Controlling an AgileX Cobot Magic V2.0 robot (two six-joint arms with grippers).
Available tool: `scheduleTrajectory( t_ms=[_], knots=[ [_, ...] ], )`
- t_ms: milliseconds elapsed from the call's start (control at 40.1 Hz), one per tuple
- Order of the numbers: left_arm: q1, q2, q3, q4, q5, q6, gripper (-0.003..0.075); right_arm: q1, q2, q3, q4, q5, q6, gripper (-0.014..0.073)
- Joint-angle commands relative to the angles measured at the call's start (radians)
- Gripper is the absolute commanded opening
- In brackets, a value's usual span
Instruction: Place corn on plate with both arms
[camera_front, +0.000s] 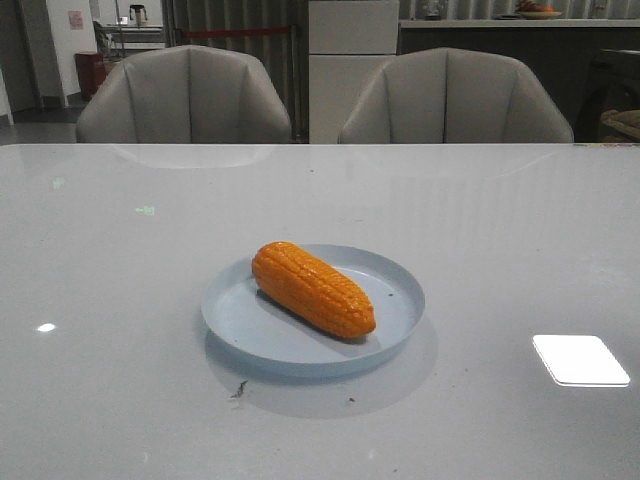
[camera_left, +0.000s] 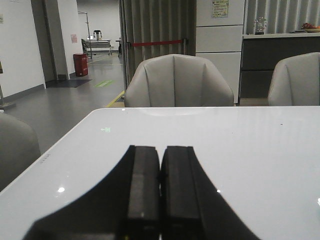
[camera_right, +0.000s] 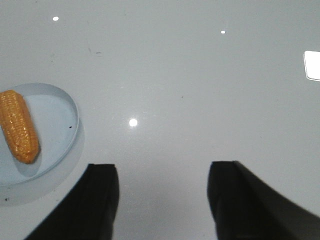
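The orange corn (camera_front: 312, 288) lies on the pale blue plate (camera_front: 400, 280) in the middle of the table, tapered end toward the front right. The right wrist view shows the corn (camera_right: 19, 125) and the plate (camera_right: 60, 115) too. My right gripper (camera_right: 162, 172) is open and empty above bare table, to one side of the plate. My left gripper (camera_left: 160, 155) is shut and empty, well above the table and pointing at the chairs; corn and plate are out of its view. Neither arm shows in the front view.
Two grey chairs (camera_front: 185, 95) (camera_front: 455, 95) stand behind the table's far edge. The white table (camera_front: 120, 300) carries bright light reflections (camera_front: 580, 360). A small dark speck (camera_front: 238, 390) lies in front of the plate.
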Motion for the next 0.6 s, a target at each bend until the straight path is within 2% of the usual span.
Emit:
scheduleTrajectory(
  t_ms=[0,125,175,225,349,449,499,574],
  knots=[
    [0.001,-0.012,0.036,-0.009,-0.090,-0.010,0.0094,0.031,-0.024,-0.027,-0.016,-0.040,0.002,0.0296],
    [0.001,-0.012,0.036,-0.009,-0.090,-0.010,0.0094,0.062,-0.069,-0.027,-0.128,-0.011,0.002,0.0065],
    [0.001,-0.012,0.036,-0.009,-0.090,-0.010,0.0094,0.069,-0.097,-0.023,-0.182,-0.002,0.002,0.0013],
    [0.001,-0.012,0.036,-0.009,-0.090,-0.010,0.0094,0.071,-0.133,-0.011,-0.226,-0.007,0.002,0.0036],
    [0.001,-0.012,0.036,-0.009,-0.090,-0.010,0.0094,0.071,-0.242,0.067,-0.277,-0.058,0.002,0.0032],
    [0.001,-0.012,0.036,-0.009,-0.090,-0.010,0.0094,0.071,-0.361,0.189,-0.277,-0.176,0.006,0.0030],
    [0.001,-0.012,0.036,-0.009,-0.090,-0.010,0.0094,0.071,-0.422,0.251,-0.277,-0.241,0.033,0.0023],
    [0.001,-0.012,0.036,-0.009,-0.090,-0.010,0.0094,0.071,-0.521,0.331,-0.278,-0.327,0.155,0.0024]
  ],
)
